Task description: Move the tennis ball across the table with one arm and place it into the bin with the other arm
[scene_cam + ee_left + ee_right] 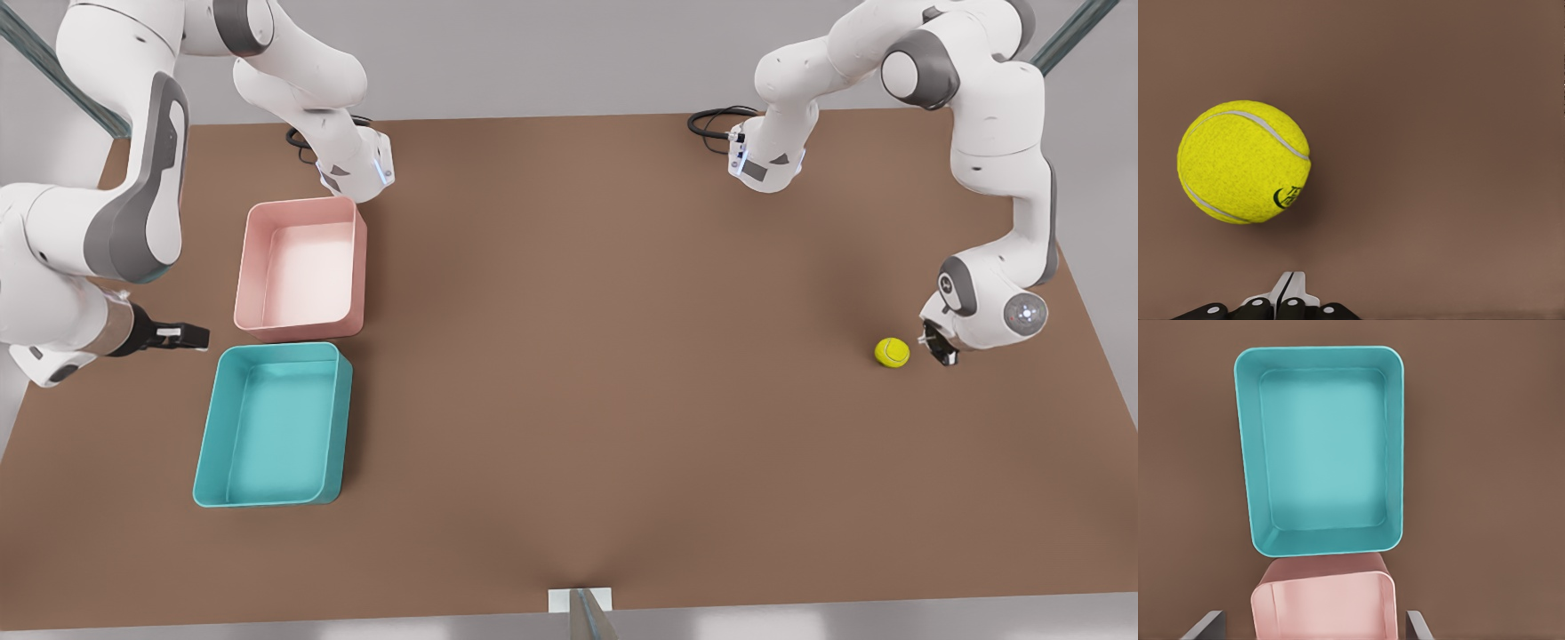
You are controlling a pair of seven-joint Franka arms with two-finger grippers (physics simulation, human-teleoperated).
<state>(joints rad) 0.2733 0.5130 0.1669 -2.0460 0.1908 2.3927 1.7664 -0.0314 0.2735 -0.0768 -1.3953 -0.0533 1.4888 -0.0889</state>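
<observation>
1. Yellow-green tennis ball (pixel 892 352) lying on the brown tabletop (pixel 587 356), near the edge on the front view's right, well apart from both trays and not held by anything.
2. Left gripper (pixel 939 347) low over the tabletop just beside the ball, on the side nearer that same edge; fingertips (pixel 1293 285) pressed together in the left wrist view, with the ball (pixel 1244 162) a little ahead of them and apparently not touching.
3. Looks posed for a push or roll rather than a grasp, judging by the closed fingers behind the ball.
4. Teal bin (pixel 272 425) empty, toward the opposite edge on the front view's left, nearer the front edge, just beside the pink tray (pixel 302 268), also empty.
5. Right gripper (pixel 182 336) waiting beside the trays near that edge; fingers spread wide in the right wrist view, looking down over the bin (pixel 1320 450) and part of the pink tray (pixel 1323 605).
6. Progress, as a judgement: very early. Nothing delivered yet.
7. Left to do: send the ball across the whole tabletop toward the trays, pick it up with the right gripper, drop it into the teal bin and not the pink one.
</observation>
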